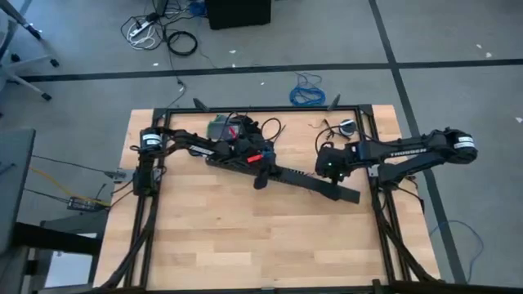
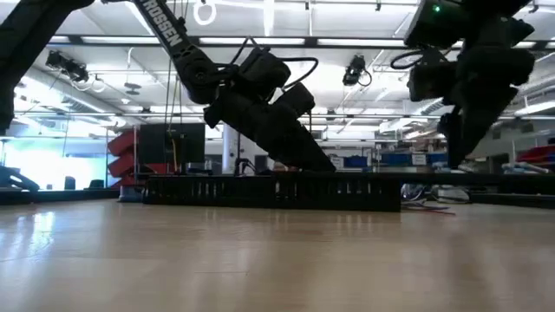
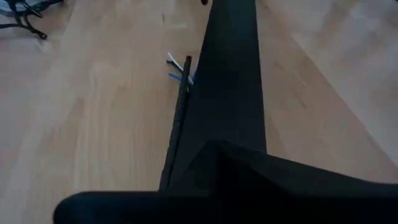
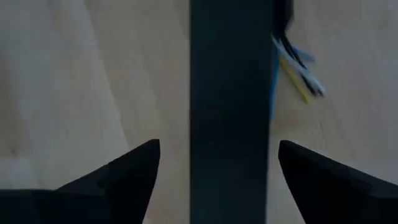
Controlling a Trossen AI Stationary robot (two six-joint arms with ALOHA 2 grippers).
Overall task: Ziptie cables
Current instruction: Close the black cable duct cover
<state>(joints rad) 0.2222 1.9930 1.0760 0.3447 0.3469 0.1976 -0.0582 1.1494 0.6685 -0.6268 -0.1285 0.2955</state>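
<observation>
A long black strip (image 1: 286,175) lies slantwise across the middle of the wooden table; in the low view it lies flat (image 2: 269,191). Thin cable ends, white, blue and yellow, poke out from beside its edge (image 3: 179,67) (image 4: 300,70). My left gripper (image 1: 261,175) comes down slanting from the left onto the strip's middle stretch, fingers shut. My right gripper (image 4: 217,152) hangs open above the strip's right end (image 1: 331,167), one fingertip on either side of the strip and clear of it. My left gripper is shut at the black strip's middle stretch (image 3: 214,134), coming slanting down from the table's left and pointing along the strip. Its own closed fingertips hide the place of contact. The strip lies on the table beyond the fingers.
A small green and red device (image 1: 222,126) and a round gadget with cords (image 1: 347,126) sit at the table's far edge. A black frame (image 1: 270,109) borders the table. A blue coiled cable (image 1: 308,91) lies on the floor beyond. Bare wood stretches toward the near edge.
</observation>
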